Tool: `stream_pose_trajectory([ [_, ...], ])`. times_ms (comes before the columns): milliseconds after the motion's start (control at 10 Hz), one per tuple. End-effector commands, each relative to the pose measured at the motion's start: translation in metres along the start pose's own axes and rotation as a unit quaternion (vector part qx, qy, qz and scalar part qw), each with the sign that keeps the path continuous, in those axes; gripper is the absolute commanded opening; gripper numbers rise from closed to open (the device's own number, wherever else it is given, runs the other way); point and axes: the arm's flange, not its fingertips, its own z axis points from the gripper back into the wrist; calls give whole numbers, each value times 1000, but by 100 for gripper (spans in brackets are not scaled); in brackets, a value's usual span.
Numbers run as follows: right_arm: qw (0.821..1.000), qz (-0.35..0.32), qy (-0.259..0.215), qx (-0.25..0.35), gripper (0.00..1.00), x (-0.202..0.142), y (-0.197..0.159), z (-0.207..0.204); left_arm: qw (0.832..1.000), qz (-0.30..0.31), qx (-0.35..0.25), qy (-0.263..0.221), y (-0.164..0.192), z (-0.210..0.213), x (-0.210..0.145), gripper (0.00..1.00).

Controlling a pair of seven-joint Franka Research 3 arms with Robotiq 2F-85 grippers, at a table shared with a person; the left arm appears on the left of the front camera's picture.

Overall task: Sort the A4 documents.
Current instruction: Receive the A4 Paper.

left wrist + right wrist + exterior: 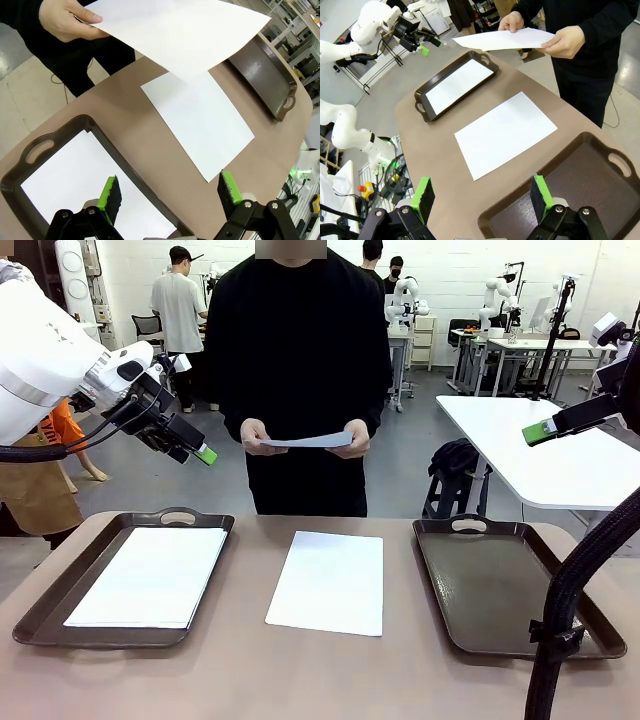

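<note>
One A4 document [328,582] [200,120] [505,132] lies flat on the table between the two trays. Another white sheet [150,575] [85,185] [455,82] rests in the left tray [40,615]. The person at the far side holds a third sheet [305,441] [185,30] [505,37] level in both hands above the table edge. My left gripper [200,452] [169,195] hovers open, high above the left tray. On the right, high above the other tray, my right gripper [540,430] [482,196] is open too. Neither touches any paper.
The right tray [500,585] [265,75] [580,200] is dark brown with handles and holds nothing. A black cable hose [560,610] runs down at the front right. A white table [540,450] and other people stand behind the person.
</note>
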Motion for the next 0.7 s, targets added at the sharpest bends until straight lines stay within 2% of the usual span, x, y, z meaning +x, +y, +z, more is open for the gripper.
stream_pose_trajectory([
  [0,1000,1,-3,3,100,0,1,0,1000,0,4,-3,1,1,0,100],
  [600,1000,1,-3,3,100,0,1,0,1000,0,4,-3,1,1,0,100],
])
